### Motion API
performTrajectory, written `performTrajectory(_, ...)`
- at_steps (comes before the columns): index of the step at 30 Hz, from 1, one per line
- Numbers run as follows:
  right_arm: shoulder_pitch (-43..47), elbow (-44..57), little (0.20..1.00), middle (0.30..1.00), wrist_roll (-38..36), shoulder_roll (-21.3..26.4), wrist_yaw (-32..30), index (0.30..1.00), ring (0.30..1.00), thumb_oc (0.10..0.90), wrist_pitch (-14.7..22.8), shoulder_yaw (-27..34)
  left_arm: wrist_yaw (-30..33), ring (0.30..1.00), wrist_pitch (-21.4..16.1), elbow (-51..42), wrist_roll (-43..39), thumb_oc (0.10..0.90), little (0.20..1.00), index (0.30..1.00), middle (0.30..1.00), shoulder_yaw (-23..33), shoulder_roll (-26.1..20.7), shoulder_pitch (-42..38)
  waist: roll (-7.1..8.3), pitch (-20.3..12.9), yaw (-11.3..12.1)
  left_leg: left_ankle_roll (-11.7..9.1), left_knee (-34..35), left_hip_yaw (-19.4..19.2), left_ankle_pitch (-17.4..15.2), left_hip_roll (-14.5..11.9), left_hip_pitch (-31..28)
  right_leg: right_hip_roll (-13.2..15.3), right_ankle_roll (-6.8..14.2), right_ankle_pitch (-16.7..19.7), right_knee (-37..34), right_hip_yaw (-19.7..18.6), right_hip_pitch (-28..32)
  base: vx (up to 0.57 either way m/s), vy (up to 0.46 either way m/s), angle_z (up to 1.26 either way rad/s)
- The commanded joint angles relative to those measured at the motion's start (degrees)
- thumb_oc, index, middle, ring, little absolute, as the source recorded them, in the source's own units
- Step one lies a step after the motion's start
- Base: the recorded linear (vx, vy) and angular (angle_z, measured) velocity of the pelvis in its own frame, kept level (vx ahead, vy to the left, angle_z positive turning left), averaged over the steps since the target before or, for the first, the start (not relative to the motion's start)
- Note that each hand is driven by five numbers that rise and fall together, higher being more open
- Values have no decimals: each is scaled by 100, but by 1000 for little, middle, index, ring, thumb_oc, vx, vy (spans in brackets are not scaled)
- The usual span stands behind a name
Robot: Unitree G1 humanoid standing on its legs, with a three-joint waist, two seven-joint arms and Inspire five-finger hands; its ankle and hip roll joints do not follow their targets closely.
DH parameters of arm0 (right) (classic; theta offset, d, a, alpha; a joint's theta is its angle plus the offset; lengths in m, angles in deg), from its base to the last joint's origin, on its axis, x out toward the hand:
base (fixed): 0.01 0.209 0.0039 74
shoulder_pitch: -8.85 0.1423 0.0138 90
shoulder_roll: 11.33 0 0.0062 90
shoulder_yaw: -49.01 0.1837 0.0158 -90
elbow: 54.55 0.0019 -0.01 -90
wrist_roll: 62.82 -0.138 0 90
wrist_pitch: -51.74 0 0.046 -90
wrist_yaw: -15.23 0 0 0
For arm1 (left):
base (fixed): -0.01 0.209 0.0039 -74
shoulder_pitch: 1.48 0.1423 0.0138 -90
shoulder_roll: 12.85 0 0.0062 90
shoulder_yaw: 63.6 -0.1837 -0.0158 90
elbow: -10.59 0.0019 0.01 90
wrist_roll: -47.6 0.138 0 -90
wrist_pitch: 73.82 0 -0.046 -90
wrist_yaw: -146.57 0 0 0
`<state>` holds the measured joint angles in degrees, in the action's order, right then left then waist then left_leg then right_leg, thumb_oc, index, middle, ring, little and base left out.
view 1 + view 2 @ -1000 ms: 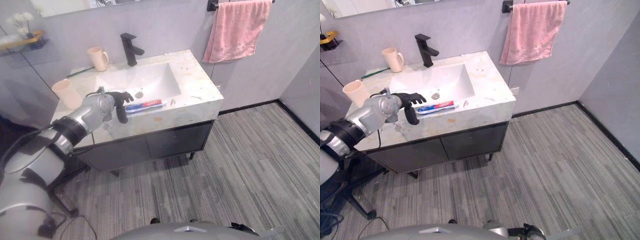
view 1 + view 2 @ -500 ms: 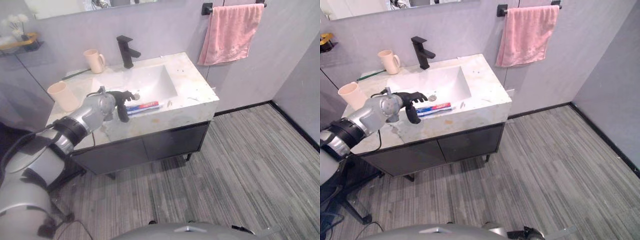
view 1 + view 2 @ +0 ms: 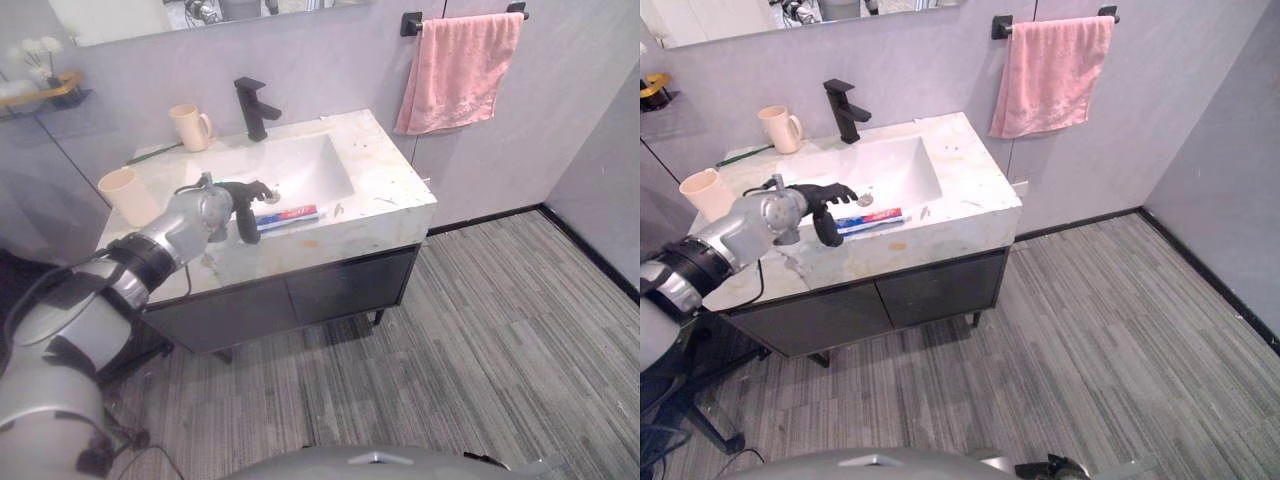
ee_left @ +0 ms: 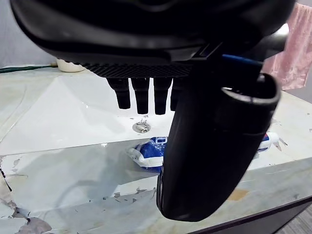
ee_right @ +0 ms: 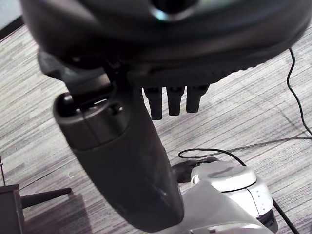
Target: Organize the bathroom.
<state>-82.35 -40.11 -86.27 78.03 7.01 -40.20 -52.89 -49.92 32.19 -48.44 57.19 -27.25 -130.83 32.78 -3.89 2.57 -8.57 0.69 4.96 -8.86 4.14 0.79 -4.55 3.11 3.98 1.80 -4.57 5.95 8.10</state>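
Grey walls (image 3: 330, 60) and a striped grey floor (image 3: 500, 330) surround a dark vanity (image 3: 300, 290) with a pale marbled tabletop (image 3: 385, 185), into which a white sink (image 3: 285, 170) is set. On the wall to the right of the vanity, a pink towel (image 3: 458, 70) hangs from a black bar (image 3: 412, 20). At the back edge of the sink stands a black tap (image 3: 254, 107), and left of it a cream mug (image 3: 190, 126) with a green toothbrush (image 3: 152, 152) lying just beside it. A second cream cup (image 3: 124, 193) stands near the left edge of the tabletop. A small shelf (image 3: 45, 88) on the left wall carries white flowers (image 3: 35, 48). The left hand (image 3: 243, 200) hovers over the front rim of the sink, fingers stretched forward and relaxed, thumb pointing down, holding nothing. Just beside it on the front strip of the tabletop lies a toothpaste tube (image 3: 290, 214), its left end under the thumb; I cannot tell if they touch. In the right wrist view, the right hand (image 5: 122, 146) hangs over the floor with fingers straight, empty.
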Motion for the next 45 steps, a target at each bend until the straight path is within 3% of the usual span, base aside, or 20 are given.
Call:
performTrajectory(1,106,-119,900,900,-219,92,-177,900,900,800,89,6,376,627,-93,499,316,618,627,627,627,516,-123,-960,25,-74,30,260,-499,-2,-742,358,-297,-35,211,-94,508,-5,-371,0,0,0)
performTrajectory(2,103,-118,900,900,-214,92,-176,900,900,800,86,11,365,688,-64,487,299,659,688,688,688,505,-130,-964,25,-73,27,262,-492,-5,-740,358,-302,-36,212,-90,506,-8,-370,0,0,0)
performTrajectory(3,91,-113,900,900,-220,86,-185,900,900,800,90,5,362,813,-52,503,321,742,813,813,813,520,-118,-947,23,-71,18,262,-478,-7,-734,359,-307,-41,213,-88,505,-14,-373,0,0,0)
performTrajectory(4,67,-98,900,900,-229,81,-198,900,900,800,92,-7,348,855,-69,531,336,770,855,855,855,531,-102,-921,21,-67,7,259,-478,-12,-731,358,-306,-40,216,-87,512,-14,-380,0,0,0)
performTrajectory(9,11,-102,900,900,-194,86,-206,900,900,800,95,26,279,844,-66,506,428,762,844,844,844,528,-97,-884,19,-54,-16,262,-464,-19,-729,364,-304,-31,229,-70,495,-24,-386,0,0,0)
performTrajectory(10,10,-115,900,900,-210,83,-210,900,900,800,108,25,273,768,-62,519,441,712,768,768,768,515,-90,-890,21,-51,-20,263,-468,-24,-729,367,-301,-32,233,-62,491,-29,-389,0,0,0)
performTrajectory(12,15,-133,900,900,-231,75,-219,900,900,800,137,26,281,745,-46,547,438,696,745,745,745,500,-60,-905,21,-53,-26,268,-459,-26,-730,373,-303,-33,237,-48,471,-42,-389,0,0,0)
performTrajectory(16,-15,-130,900,900,-211,83,-208,900,900,800,157,55,212,900,-15,544,454,800,900,900,900,483,-68,-930,23,-58,-39,259,-463,-51,-728,371,-299,-24,254,-29,457,-43,-393,1,2,-1)
performTrajectory(18,-28,-145,900,900,-203,98,-185,900,900,800,175,70,209,900,-22,557,439,800,900,900,900,484,-73,-925,22,-53,-43,258,-461,-55,-729,370,-297,-22,254,-32,461,-44,-397,2,10,-5)
performTrajectory(19,-31,-156,900,900,-174,105,-169,900,900,800,184,86,176,848,-35,577,464,765,848,848,848,485,-70,-927,18,-49,-50,258,-466,-56,-731,370,-290,-22,259,-34,474,-50,-412,-1,12,-4)
performTrajectory(23,-45,-152,900,900,-160,100,-169,900,900,800,187,79,111,811,23,563,512,740,811,811,811,467,-48,-931,19,-38,-67,268,-464,-77,-736,372,-293,-11,267,-32,487,-54,-424,0,0,0)
performTrajectory(26,-43,-132,900,900,-183,102,-180,900,900,800,180,74,55,695,68,572,578,664,695,695,695,438,-42,-930,19,-37,-68,274,-466,-71,-734,382,-287,-5,276,-20,494,-57,-437,0,0,0)
performTrajectory(27,-45,-133,900,900,-197,104,-179,900,900,800,190,73,-2,549,81,566,579,566,549,549,549,427,-55,-949,17,-35,-67,278,-461,-76,-736,382,-291,-4,277,-20,494,-54,-438,0,0,0)
performTrajectory(30,-48,-127,900,900,-195,109,-173,900,900,800,191,75,-51,488,100,549,593,525,488,488,488,414,-66,-963,18,-33,-66,279,-463,-78,-736,383,-288,-1,280,-17,495,-53,-441,0,0,0)
performTrajectory(32,-48,-96,900,900,-214,112,-185,900,900,800,172,70,-92,345,74,612,601,430,345,345,345,413,-60,-948,21,-36,-71,280,-457,-82,-734,385,-288,1,286,-13,497,-58,-446,0,0,0)
performTrajectory(36,-56,-85,900,900,-233,105,-212,900,900,800,175,44,-93,396,71,712,655,464,396,396,396,435,-6,-924,26,-30,-85,283,-442,-98,-731,380,-298,8,296,-4,501,-65,-457,0,0,0)
performTrajectory(40,-64,-91,900,900,-217,96,-235,900,900,800,192,36,-106,371,128,713,667,447,371,371,371,424,18,-930,19,-26,-96,284,-450,-98,-729,386,-283,10,303,0,518,-77,-481,0,0,0)
performTrajectory(45,-56,-115,900,900,-209,104,-221,900,900,800,235,32,30,418,164,748,534,478,418,418,418,405,32,-979,24,-15,-98,288,-446,-91,-726,388,-285,19,314,6,532,-84,-493,0,0,0)
